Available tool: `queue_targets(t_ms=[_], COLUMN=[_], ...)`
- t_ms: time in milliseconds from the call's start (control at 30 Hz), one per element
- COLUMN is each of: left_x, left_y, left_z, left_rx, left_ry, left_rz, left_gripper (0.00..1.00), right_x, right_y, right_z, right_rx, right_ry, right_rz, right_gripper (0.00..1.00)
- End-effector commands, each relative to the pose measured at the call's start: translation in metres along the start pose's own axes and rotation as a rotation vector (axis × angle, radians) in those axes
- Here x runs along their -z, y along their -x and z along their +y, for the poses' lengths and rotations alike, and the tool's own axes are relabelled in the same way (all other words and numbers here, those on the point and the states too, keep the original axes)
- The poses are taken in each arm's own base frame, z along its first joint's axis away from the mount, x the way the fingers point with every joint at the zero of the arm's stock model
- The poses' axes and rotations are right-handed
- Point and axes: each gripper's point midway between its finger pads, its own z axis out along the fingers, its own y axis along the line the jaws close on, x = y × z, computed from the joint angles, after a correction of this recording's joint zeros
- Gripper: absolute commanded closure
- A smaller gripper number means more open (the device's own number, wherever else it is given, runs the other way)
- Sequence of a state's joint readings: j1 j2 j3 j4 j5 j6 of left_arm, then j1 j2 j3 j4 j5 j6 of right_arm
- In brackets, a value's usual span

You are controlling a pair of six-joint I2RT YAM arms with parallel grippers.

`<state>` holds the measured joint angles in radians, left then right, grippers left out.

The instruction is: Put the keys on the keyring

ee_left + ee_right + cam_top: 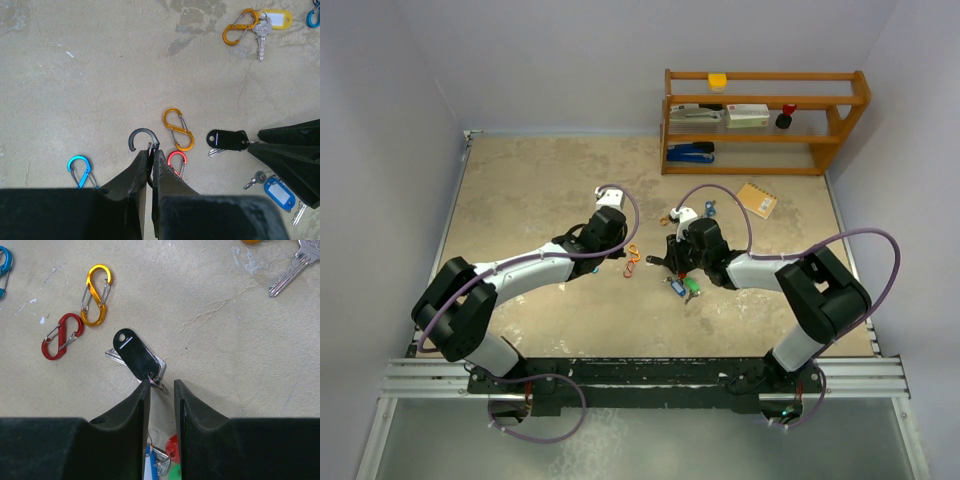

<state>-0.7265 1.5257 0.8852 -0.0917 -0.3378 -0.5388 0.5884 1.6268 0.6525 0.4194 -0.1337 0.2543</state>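
Note:
My left gripper [151, 150] is shut on the lower loop of a black S-shaped keyring clip [142, 134], whose upper hook sticks out past the fingertips. A key with a black-and-white tag [134, 354] lies flat on the table. My right gripper [162, 384] stands narrowly open right at that key's small split ring [158, 385], with the left fingertip touching the ring. Under the right gripper lie keys with blue [151, 465], red [172, 447] and green [175, 474] tags. In the top view both grippers [625, 250] [665, 262] are mid-table with a gap between them.
Loose clips lie near the grippers: orange [178, 129], red [176, 160] and blue [80, 169]. Farther off, a yellow-tagged key [261, 35] hangs on another orange clip. A wooden shelf [765, 120] stands at the back right, with a tan card [757, 198] in front of it.

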Motion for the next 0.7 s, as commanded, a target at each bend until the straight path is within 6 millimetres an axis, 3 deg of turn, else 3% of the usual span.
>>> queue_targets(t_ms=[0, 333, 500, 667], left_x=[-0.0015, -0.0028, -0.0039, -0.0052], left_y=[0.0101, 0.01, 0.0093, 0.0075], left_z=[-0.0002, -0.0001, -0.0008, -0.0005], left_rx=[0.023, 0.022, 0.021, 0.022], left_ry=[-0.002, -0.001, -0.003, -0.004], left_rz=[-0.036, -0.034, -0.031, -0.026], left_gripper=[1.0, 1.0, 1.0, 1.0], right_x=[-0.0031, -0.0046, -0.0049, -0.0009], right_y=[0.0152, 0.0172, 0.017, 0.0219], right_z=[0.0034, 0.0025, 0.0013, -0.0031], right_rx=[0.014, 0.022, 0.034, 0.071], right_ry=[0.017, 0.013, 0.01, -0.012], right_rz=[-0.033, -0.038, -0.041, -0.067], right_gripper=[0.73, 0.86, 1.0, 1.0])
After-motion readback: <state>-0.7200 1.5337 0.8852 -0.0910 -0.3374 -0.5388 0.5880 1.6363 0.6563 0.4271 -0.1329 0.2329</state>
